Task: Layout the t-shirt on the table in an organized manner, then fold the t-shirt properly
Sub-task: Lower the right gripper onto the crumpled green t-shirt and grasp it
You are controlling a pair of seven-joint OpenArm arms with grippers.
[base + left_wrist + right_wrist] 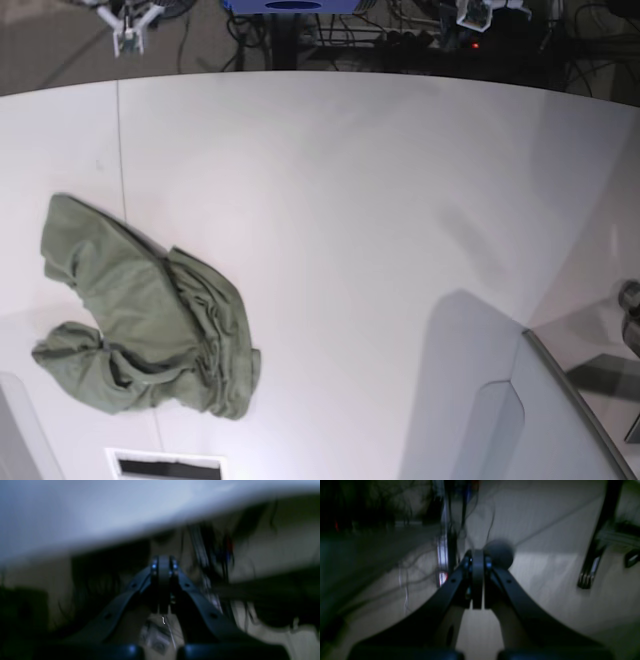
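Observation:
The olive-green t-shirt (pixel 140 310) lies crumpled in a wrinkled heap on the left part of the white table (pixel 350 200). Neither arm reaches over the tabletop in the base view. In the blurred left wrist view my left gripper (pixel 163 565) is shut with nothing between its fingers, and a pale white surface (pixel 100 510) fills the top of that view. My right gripper (pixel 478 555) is also shut and empty, hanging over a dim floor. No t-shirt shows in either wrist view.
A grey-white raised panel with a dark rim (pixel 560 400) stands at the lower right. A thin dark seam (pixel 120 150) crosses the table's left side. Cables and equipment (pixel 400 35) sit beyond the far edge. A dark stand leg (pixel 592 562) rises from the floor.

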